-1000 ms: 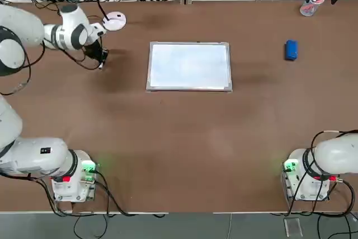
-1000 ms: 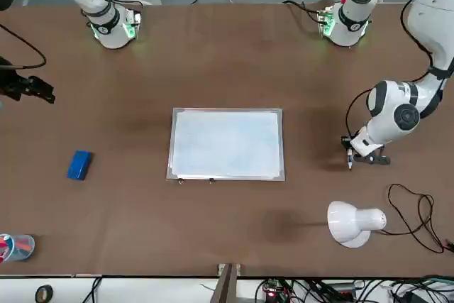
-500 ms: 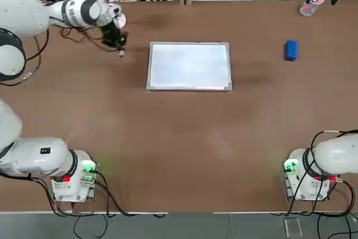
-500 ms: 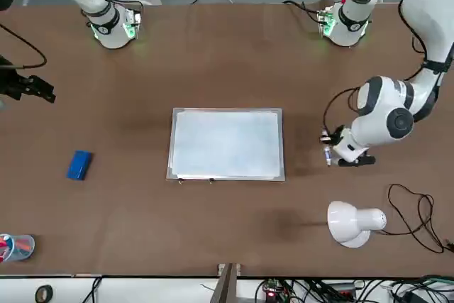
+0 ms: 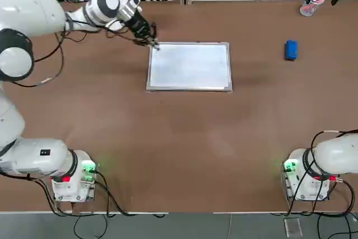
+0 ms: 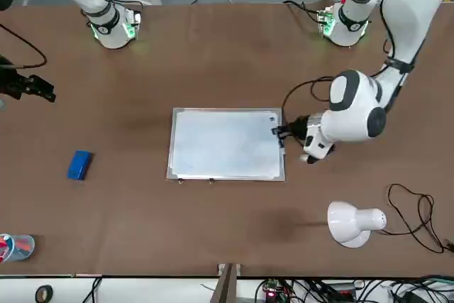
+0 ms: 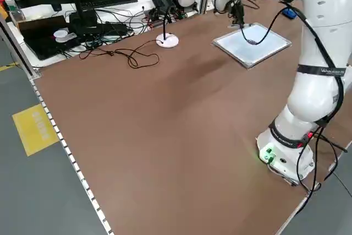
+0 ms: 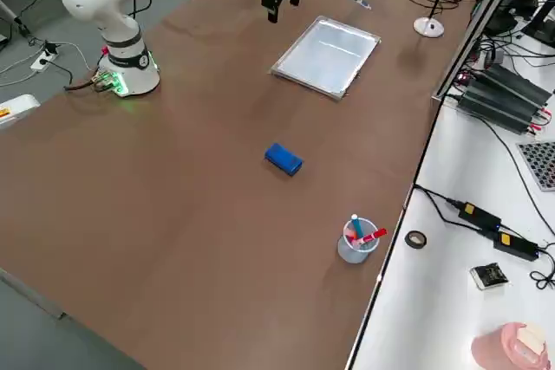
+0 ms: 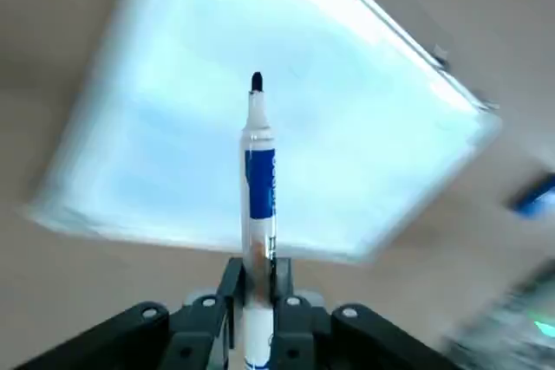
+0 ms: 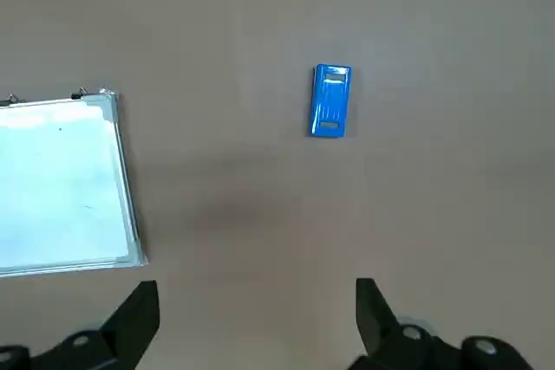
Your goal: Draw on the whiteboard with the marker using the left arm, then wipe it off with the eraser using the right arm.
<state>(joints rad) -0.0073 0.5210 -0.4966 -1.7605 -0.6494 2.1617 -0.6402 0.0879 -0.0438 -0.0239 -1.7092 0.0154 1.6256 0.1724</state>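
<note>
Top view is taken from overhead, bases at bottom. Front view is taken facing the robot across the worktop (image 6: 213, 47). 2 side views look down diagonally. 2 wrist views are close. The whiteboard (image 5: 190, 65) is shared by all 6.

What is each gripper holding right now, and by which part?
The left gripper holds the marker by its rear barrel, tip out. The right gripper holds nothing.

The white jointed left arm (image 5: 33, 12) is reaching to the edge of the whiteboard, its black two-finger left gripper (image 9: 252, 279) clamping tight and angling downward. The white right arm (image 5: 335, 155) is held out over the table, its right gripper (image 10: 256, 305) hanging high with fingers spread wide.
</note>
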